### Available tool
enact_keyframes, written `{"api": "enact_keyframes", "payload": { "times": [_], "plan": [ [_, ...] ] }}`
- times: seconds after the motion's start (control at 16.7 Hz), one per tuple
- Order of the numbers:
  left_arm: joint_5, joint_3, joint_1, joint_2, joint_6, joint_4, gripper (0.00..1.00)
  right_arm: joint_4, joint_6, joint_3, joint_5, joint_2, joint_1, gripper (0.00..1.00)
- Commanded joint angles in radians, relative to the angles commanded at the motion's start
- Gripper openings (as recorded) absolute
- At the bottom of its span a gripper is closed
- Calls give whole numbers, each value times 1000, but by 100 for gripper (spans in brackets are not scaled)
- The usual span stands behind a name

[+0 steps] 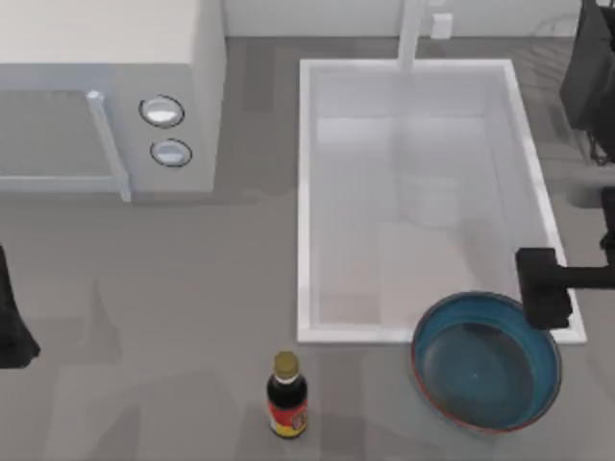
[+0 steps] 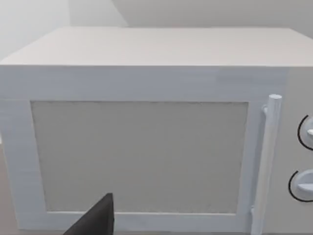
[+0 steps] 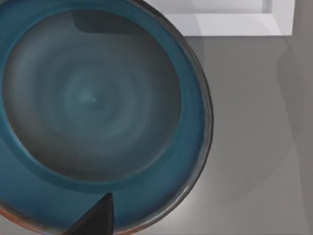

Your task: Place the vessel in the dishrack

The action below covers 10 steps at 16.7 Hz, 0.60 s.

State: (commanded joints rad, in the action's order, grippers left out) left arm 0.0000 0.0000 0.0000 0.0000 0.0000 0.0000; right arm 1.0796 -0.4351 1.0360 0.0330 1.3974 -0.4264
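Right gripper (image 1: 544,288): dark, reaching in from the table's right edge, poised over the far right part of the bowl's rim, at the near right corner of the sink. Whether its fingers are spread or pressed together cannot be told; one dark fingertip (image 3: 95,218) juts into the right wrist view over the bowl's rim.

Teal-blue bowl (image 1: 486,361): wide, shallow, glossy inside, thin reddish-brown rim. Sits upright on the grey table (image 1: 144,317), directly beneath and just nearer than the right gripper. Its far rim touches or overlaps the sink's near edge. The right wrist view looks straight down into it (image 3: 93,98); contact between finger and bowl cannot be told.

White sink basin (image 1: 312,192): rectangular, lying to the left of and beyond the right gripper, with a pale faucet (image 1: 411,34) at its far side.

Sauce bottle (image 1: 286,396): small, dark, yellow cap, red-and-yellow label, upright, well to the left of the right gripper, apart from the bowl.

White microwave (image 1: 115,96): far left corner, door shut, vertical handle (image 1: 108,144), two round knobs (image 1: 161,111).

Left arm (image 1: 12,317): parked at the table's left edge, its wrist view facing the microwave door (image 2: 139,154). One dark fingertip (image 2: 95,220) shows there; finger state cannot be told.
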Motion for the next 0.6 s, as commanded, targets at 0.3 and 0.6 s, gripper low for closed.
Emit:
{"api": "enact_keyframes", "payload": {
  "times": [0.3, 0.6],
  "plan": [
    [0, 0, 0, 0, 0, 0, 100, 51, -22, 59, 3, 66, -22, 100],
    [0, 0, 0, 0, 0, 0, 100, 34, -20, 43, 2, 70, -18, 100]
  ]
}}
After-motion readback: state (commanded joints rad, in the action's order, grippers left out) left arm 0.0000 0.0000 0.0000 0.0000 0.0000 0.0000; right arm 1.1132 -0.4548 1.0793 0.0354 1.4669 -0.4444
